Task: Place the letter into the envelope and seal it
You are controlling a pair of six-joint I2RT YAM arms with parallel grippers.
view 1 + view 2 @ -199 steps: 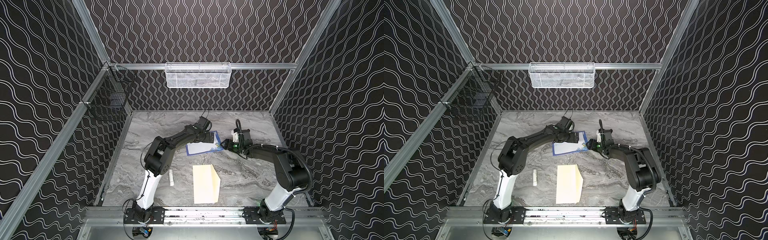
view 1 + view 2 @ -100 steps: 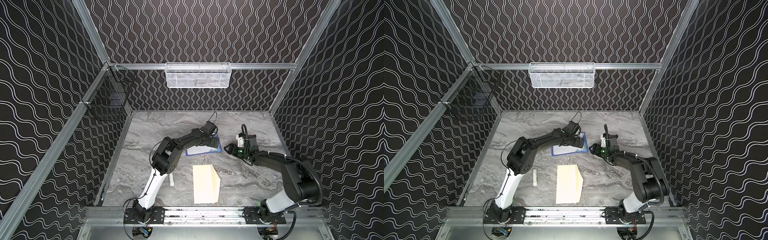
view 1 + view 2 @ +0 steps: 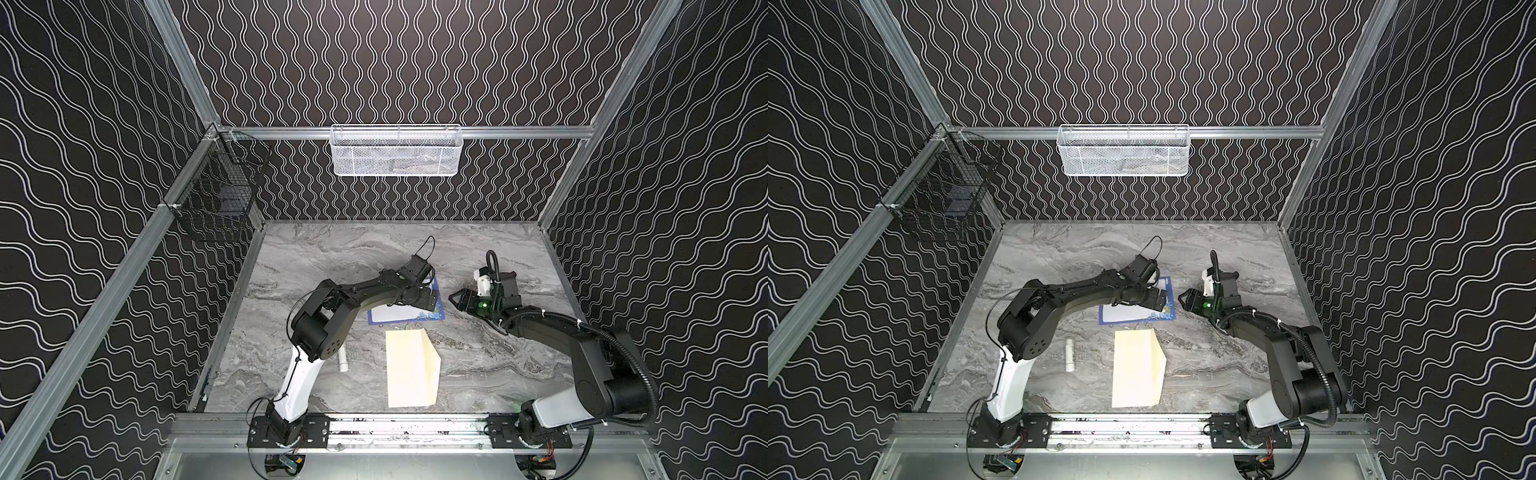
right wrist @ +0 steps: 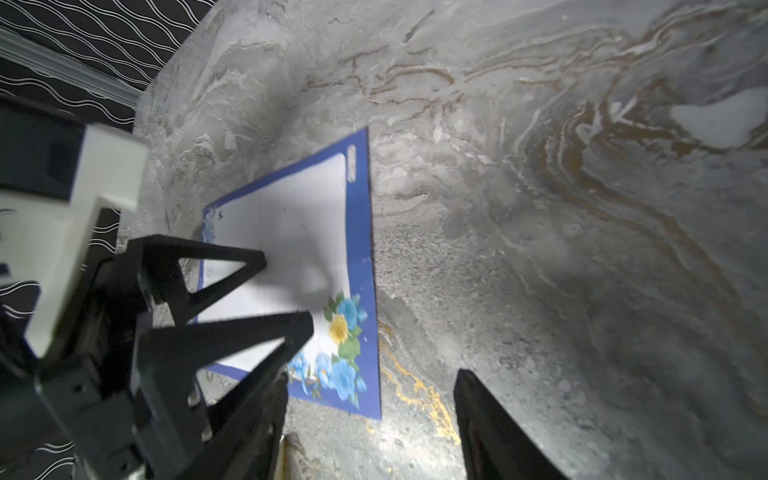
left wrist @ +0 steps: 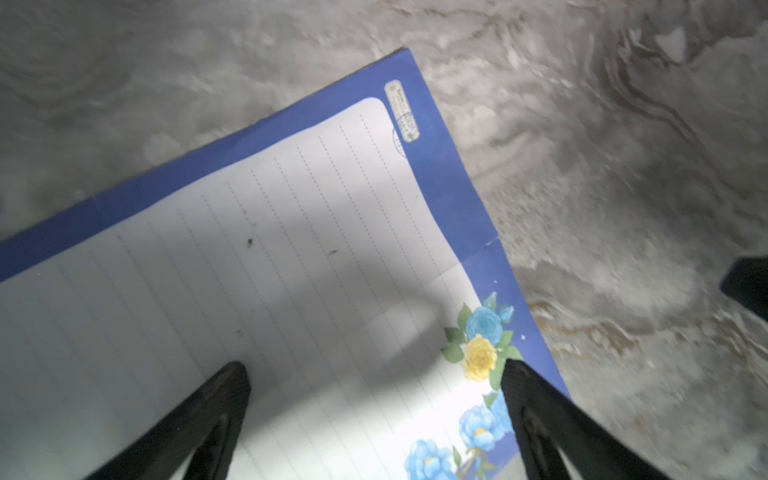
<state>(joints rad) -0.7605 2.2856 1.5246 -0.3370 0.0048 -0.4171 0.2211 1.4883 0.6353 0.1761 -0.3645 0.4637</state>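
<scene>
The letter (image 3: 405, 316) (image 3: 1133, 314) lies flat on the marble table, a white lined sheet with a blue border and floral corners. My left gripper (image 3: 432, 299) (image 5: 376, 372) hovers open over its right part, one finger on each side of the yellow flower, gripping nothing. The right wrist view shows that gripper (image 4: 286, 291) above the letter (image 4: 299, 232). My right gripper (image 3: 455, 298) (image 4: 370, 386) stands open just right of the letter's corner, over bare table. The cream envelope (image 3: 411, 368) (image 3: 1138, 368) lies in front of the letter, flap angled to the right, touched by neither gripper.
A small white cylinder (image 3: 343, 360) (image 3: 1070, 355) lies left of the envelope, by the left arm's base link. A white mesh basket (image 3: 395, 151) hangs on the back wall and a black wire basket (image 3: 216, 203) on the left wall. Patterned walls enclose the table.
My left gripper has moved right and toward the front over the letter. My right gripper has backed off to the right, away from the letter's edge. The envelope has not moved.
</scene>
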